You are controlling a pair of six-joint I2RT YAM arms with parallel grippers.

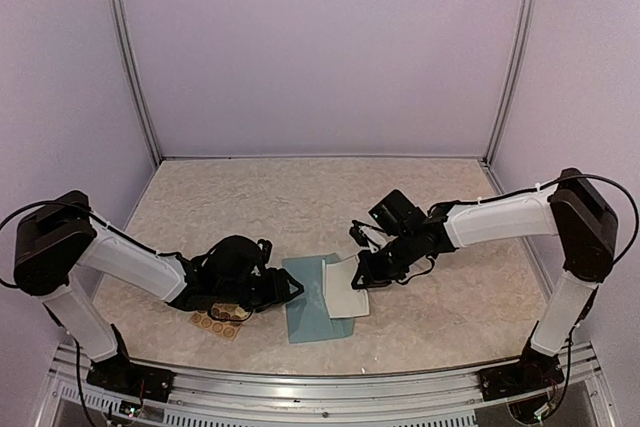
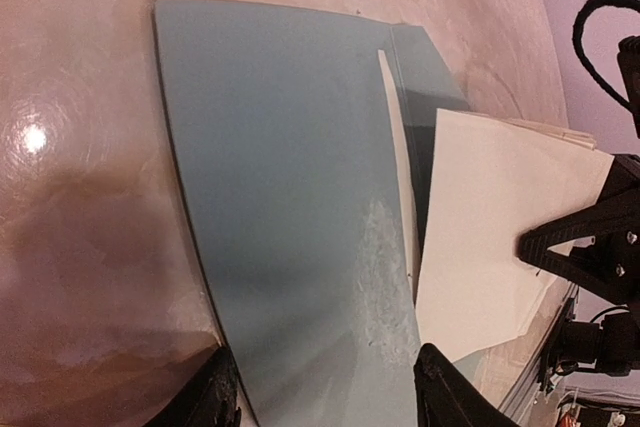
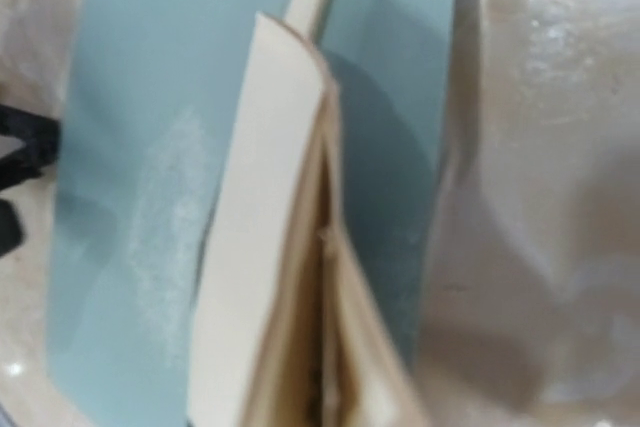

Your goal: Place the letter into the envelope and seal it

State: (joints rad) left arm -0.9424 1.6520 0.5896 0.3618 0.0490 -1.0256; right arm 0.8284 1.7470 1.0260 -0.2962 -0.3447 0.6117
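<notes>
Teal-blue paper envelope (image 1: 305, 317) lies flat lower centre, long axis up-frame. Right gripper (image 1: 368, 272) clamps folded cream paper letter (image 1: 345, 292) overlapping its right edge; left gripper (image 1: 290, 289) spread, empty, at left edge.

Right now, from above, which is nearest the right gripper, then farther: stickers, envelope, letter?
1. letter, pinched in the right gripper.
2. envelope, just left, lying under the letter.
3. sticker sheet, far off on the left side.
</notes>
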